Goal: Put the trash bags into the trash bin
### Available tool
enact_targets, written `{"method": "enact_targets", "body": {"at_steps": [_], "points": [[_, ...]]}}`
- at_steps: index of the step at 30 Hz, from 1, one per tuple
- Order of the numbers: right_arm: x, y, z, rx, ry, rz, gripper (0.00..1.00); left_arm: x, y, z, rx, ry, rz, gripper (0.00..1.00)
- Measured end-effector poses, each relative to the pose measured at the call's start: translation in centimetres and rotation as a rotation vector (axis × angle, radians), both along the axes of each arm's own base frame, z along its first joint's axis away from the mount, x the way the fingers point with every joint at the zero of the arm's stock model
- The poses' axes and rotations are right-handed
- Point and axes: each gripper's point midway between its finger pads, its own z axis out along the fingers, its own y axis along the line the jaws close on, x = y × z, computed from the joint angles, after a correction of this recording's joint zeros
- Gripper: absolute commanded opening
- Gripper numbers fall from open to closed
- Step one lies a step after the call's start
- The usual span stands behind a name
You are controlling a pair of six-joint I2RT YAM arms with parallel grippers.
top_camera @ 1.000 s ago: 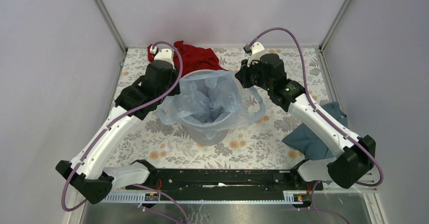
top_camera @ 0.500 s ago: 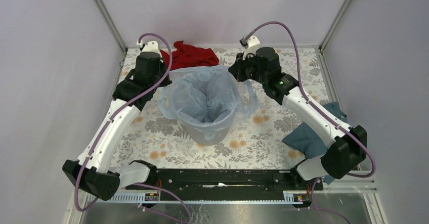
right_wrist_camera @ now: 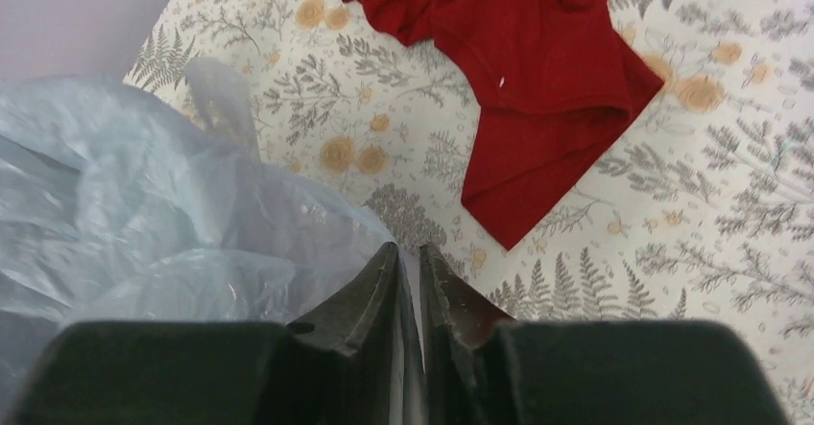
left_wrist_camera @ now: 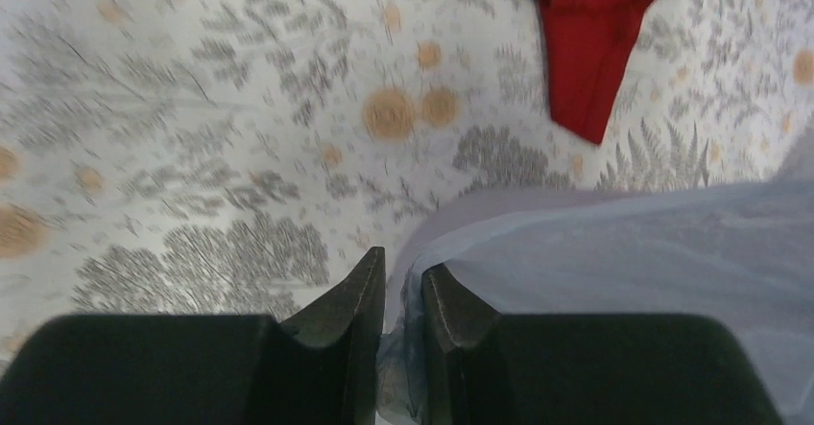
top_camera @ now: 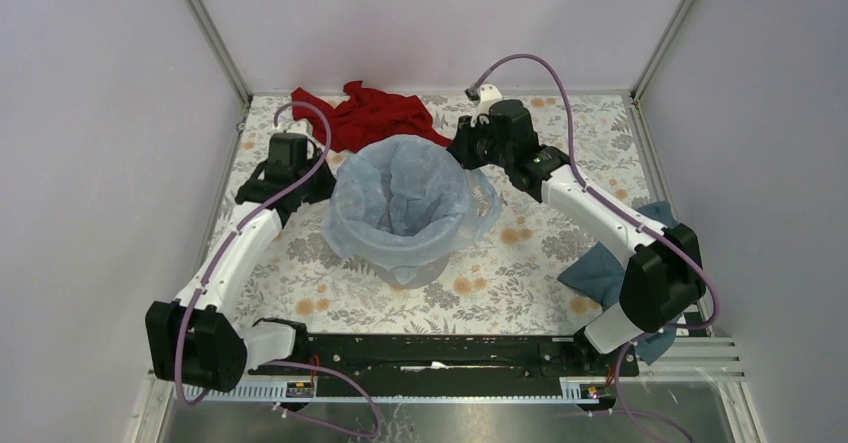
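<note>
While the thin, pale blue, translucent plastic trash bag (top_camera: pixel 400 198) lies draped over the mouth of the light grey round plastic bin (top_camera: pixel 412 269), spilling down its walls, both claws nip its rim. At the bin's 9 o'clock the left gripper (left_wrist_camera: pixel 403 270) pinches a fold of film; at 2 o'clock the right gripper (right_wrist_camera: pixel 408 257) presses together on the bag's edge (barely a slit between its fingers). A crumpled red cloth (top_camera: pixel 370 113) lies at 12 o'clock, a dark teal cloth (top_camera: pixel 605 273) at 4 o'clock on the floral table (top_camera: pixel 520 283)
</note>
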Motion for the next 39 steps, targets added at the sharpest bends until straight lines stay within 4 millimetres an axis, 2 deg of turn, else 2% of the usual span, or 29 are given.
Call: {"method": "enact_targets", "body": {"at_steps": [2,6,9,11,14,17,19,21,22,23,26,30,33,36,39], "points": [[-0.4,-0.3,-0.6,0.003,0.031,-0.009,0.37,-1.4,-0.6,-1.7,-0.047,0.039,-0.020,0.22],[-1.5,-1.8,-1.9,-0.039,0.108,-0.051,0.62,-3.4,-1.7,-3.1,-0.118,0.070,-0.048,0.22],[-2.3,-4.6,-1.3,-0.063,0.140,-0.107,0.77,-4.1,-2.2,-3.4,-0.153,0.070,-0.057,0.22],[-2.6,-7.3,0.3,-0.054,0.134,-0.164,0.85,-4.5,-2.4,-3.5,-0.177,0.066,-0.062,0.22],[-3.6,-10.3,3.0,-0.023,0.090,-0.219,0.91,-4.8,-2.7,-3.8,-0.195,0.068,-0.067,0.22],[-5.6,-11.0,4.9,0.018,0.051,-0.199,0.91,-5.0,-2.8,-4.1,-0.205,0.072,-0.065,0.22],[-6.8,-10.8,4.7,0.040,0.057,-0.170,0.91,-5.0,-2.9,-4.3,-0.217,0.073,-0.063,0.22],[-7.5,-10.4,3.3,0.054,0.095,-0.148,0.90,-5.1,-3.1,-4.6,-0.228,0.079,-0.064,0.22],[-7.7,-10.0,1.9,0.061,0.129,-0.132,0.88,-5.3,-3.2,-4.8,-0.235,0.086,-0.065,0.22],[-7.9,-9.7,0.8,0.063,0.157,-0.126,0.80,-5.3,-3.2,-4.8,-0.237,0.087,-0.065,0.22],[-8.2,-9.0,-3.3,0.072,0.256,-0.115,0.44,-5.4,-3.3,-5.2,-0.247,0.093,-0.059,0.22],[-8.4,-7.9,-7.3,0.127,0.350,-0.106,0.15,-5.8,-3.5,-6.0,-0.272,0.097,-0.053,0.21],[-8.4,-7.3,-10.3,0.165,0.401,-0.120,0.07,-6.4,-3.9,-7.1,-0.312,0.099,-0.051,0.18],[-8.5,-7.6,-13.1,0.150,0.445,-0.150,0.06,-7.0,-4.2,-8.6,-0.357,0.118,-0.039,0.17],[-8.1,-8.3,-15.1,0.092,0.460,-0.186,0.07,-7.6,-4.6,-9.6,-0.394,0.142,-0.034,0.17]]}}
